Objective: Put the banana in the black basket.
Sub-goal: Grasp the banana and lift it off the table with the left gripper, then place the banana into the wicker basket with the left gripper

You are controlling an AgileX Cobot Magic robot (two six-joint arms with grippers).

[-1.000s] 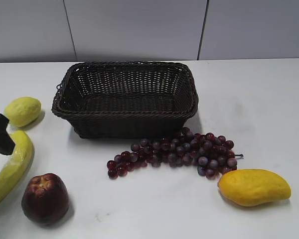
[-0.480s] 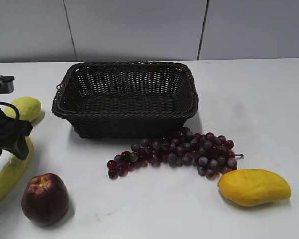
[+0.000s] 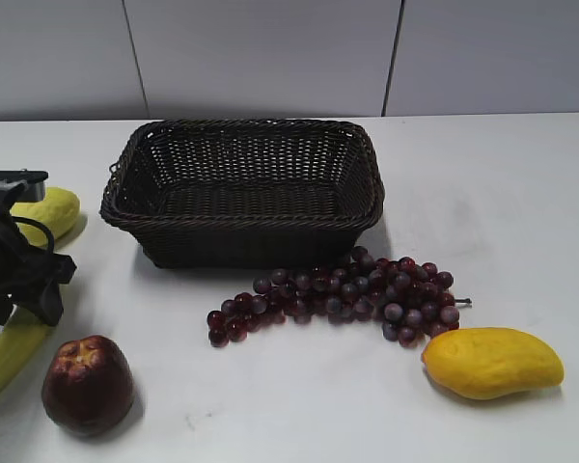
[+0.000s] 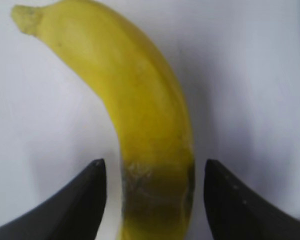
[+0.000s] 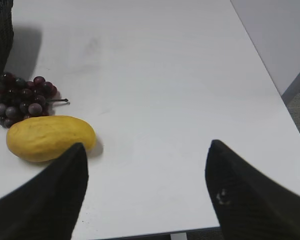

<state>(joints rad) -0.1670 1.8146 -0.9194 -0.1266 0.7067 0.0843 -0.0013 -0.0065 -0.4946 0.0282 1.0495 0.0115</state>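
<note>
We count one banana (image 3: pixel 10 352) at table's left edge, one lemon (image 3: pixel 50 212) near left edge farther back, one dark red apple (image 3: pixel 87 384) at front left corner. We see one black basket (image 3: pixel 241 220) toward back middle, one grape bunch (image 3: pixel 343 294) at centre front, one mango (image 3: pixel 492 362) near front right. We count two grippers: left gripper (image 4: pixel 152 200), right gripper (image 5: pixel 147 200).
</note>
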